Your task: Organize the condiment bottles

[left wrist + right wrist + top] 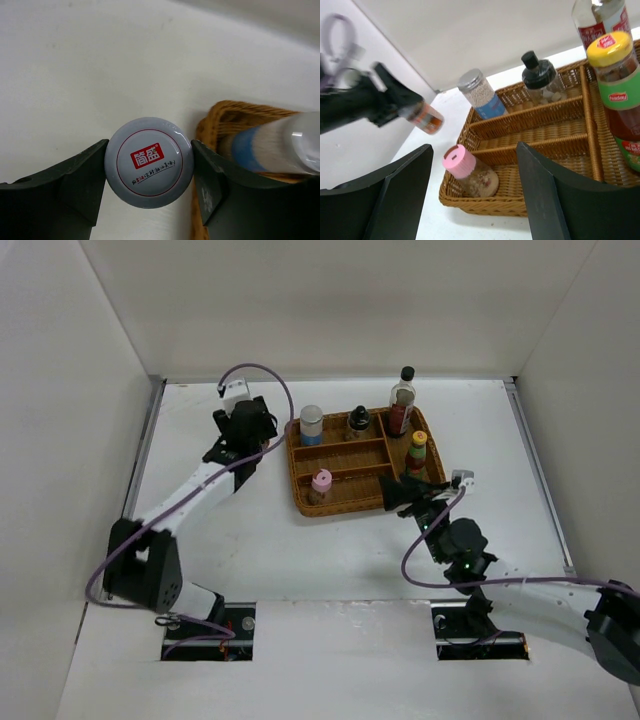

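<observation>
1. Condiment bottles mostly stand in the wicker basket. In the top view, the silver-lidded jar, black-lidded jar and tall bottle line its upper row. The yellow-capped bottle is at right and the pink-lidded jar at lower left.
2. We see the white-lidded jar outside, just left of the basket. The left hand pinches its lid from both sides, probably to carry it to a free compartment.
3. Our right hand is spread and empty by the basket's lower right corner, seemingly keeping clear.
</observation>
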Action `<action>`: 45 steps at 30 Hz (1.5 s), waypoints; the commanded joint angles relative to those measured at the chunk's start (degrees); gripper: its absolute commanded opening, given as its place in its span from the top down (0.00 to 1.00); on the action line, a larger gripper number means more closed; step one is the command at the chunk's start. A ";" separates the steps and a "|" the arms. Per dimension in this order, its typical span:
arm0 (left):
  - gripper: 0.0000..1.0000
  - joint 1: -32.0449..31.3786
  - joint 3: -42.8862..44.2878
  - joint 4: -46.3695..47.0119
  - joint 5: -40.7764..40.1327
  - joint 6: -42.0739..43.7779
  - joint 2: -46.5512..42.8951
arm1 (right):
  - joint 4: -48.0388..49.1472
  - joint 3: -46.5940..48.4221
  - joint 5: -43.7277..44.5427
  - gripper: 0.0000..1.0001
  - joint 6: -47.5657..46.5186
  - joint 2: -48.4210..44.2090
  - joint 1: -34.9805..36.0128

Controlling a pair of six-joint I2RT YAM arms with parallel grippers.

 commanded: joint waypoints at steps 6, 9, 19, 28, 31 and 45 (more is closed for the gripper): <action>0.65 -13.54 1.66 6.88 -2.22 1.84 -17.99 | 2.02 -1.65 8.53 0.34 -0.66 -7.66 0.36; 0.65 -20.31 4.82 7.40 -1.43 1.92 -14.67 | 1.75 -2.80 11.52 0.48 -0.66 -9.77 -1.13; 0.65 -30.70 12.91 13.64 5.60 0.96 3.08 | -3.60 -3.77 13.28 0.53 3.02 -13.56 -5.97; 0.65 -31.49 15.46 15.58 8.77 -0.63 12.67 | -4.84 -3.77 12.41 0.48 4.61 -14.00 -7.29; 0.65 -31.93 15.12 15.75 9.30 -0.63 14.61 | -4.84 -3.59 11.62 0.48 4.61 -13.82 -7.20; 0.42 -33.34 13.80 15.40 8.86 -1.68 21.56 | -4.84 -3.59 11.61 0.43 4.61 -13.47 -7.38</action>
